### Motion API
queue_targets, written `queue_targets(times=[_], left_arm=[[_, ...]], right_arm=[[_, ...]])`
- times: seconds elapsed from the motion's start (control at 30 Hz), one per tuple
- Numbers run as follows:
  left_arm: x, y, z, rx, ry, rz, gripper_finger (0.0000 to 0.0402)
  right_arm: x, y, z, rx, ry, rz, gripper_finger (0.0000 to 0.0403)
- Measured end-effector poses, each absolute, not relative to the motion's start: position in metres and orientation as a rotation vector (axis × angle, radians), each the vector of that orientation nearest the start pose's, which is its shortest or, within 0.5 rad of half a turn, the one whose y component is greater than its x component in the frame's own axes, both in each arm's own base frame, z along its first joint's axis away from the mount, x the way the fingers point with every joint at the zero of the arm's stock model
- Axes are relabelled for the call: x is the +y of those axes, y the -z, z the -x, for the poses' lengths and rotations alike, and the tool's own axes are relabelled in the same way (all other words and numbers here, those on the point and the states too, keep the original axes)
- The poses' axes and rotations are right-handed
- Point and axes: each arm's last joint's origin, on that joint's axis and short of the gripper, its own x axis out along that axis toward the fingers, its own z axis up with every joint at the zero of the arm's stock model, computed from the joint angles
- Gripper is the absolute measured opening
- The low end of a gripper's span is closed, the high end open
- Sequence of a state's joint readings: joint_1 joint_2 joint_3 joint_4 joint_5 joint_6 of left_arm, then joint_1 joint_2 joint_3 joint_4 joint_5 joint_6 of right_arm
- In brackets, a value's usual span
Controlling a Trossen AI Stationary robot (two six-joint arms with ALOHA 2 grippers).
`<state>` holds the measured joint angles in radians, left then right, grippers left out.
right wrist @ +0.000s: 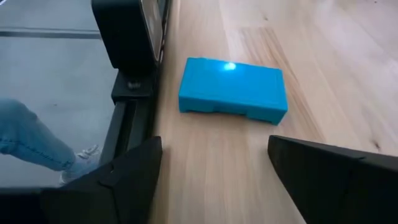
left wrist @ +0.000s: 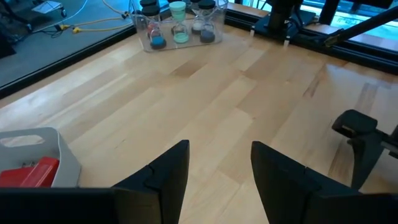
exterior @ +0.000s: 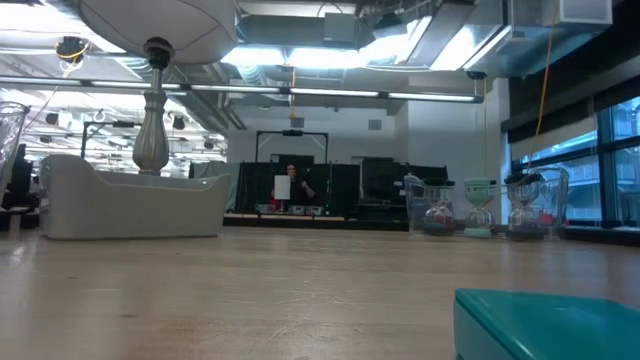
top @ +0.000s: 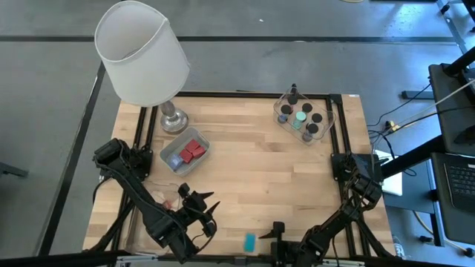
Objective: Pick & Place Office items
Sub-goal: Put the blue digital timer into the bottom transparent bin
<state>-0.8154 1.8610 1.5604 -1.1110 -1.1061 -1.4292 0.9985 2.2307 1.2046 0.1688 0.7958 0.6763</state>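
A teal block (top: 250, 241) lies flat on the wood near the table's near edge; it also shows in the right wrist view (right wrist: 233, 90) and the low view (exterior: 545, 320). My right gripper (top: 270, 231) (right wrist: 211, 165) is open just to the block's right, pointing at it without touching. My left gripper (top: 209, 211) (left wrist: 217, 165) is open over bare wood near the near edge, left of the block. Red blocks (top: 193, 150) (left wrist: 31, 173) sit in a light grey tray (top: 172, 156). Sand timers with dark and green caps (top: 300, 116) sit in a clear tray (top: 326, 119) (left wrist: 177, 28).
A white-shaded lamp (top: 141, 52) stands at the far left corner on its metal base (top: 174, 119), beside the red-block tray. A black frame (top: 237, 94) runs round the table. A person's leg and shoe (right wrist: 37, 146) show on the floor past the near edge. Bare wood lies between the trays.
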Motion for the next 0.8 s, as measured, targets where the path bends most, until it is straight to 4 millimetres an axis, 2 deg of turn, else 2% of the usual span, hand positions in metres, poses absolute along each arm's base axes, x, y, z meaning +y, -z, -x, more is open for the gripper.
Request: queue_targets(times=[0.13, 0.27, 0.43, 0.57, 0.8], left_arm=[[-0.245, -0.262, -0.266, 0.429, -0.672, 0.189, 0.0169], [-0.245, -0.262, -0.266, 0.429, -0.671, 0.188, 0.0169], [-0.245, -0.262, -0.266, 0.429, -0.671, 0.188, 0.0169], [-0.244, -0.262, -0.266, 0.423, -0.675, 0.187, 0.0169], [-0.244, -0.262, -0.268, 0.416, -0.675, 0.202, 0.0169]], right_arm=[[0.341, -0.07, -0.248, 0.561, -0.016, 0.058, 0.03], [0.344, -0.079, -0.251, 0.588, -0.08, 0.216, 0.03], [0.336, -0.111, -0.257, 0.787, -0.187, 0.259, 0.03], [0.324, -0.131, -0.276, 0.894, -0.304, 0.207, 0.03], [0.29, -0.137, -0.32, 0.952, -0.496, 0.225, 0.03]])
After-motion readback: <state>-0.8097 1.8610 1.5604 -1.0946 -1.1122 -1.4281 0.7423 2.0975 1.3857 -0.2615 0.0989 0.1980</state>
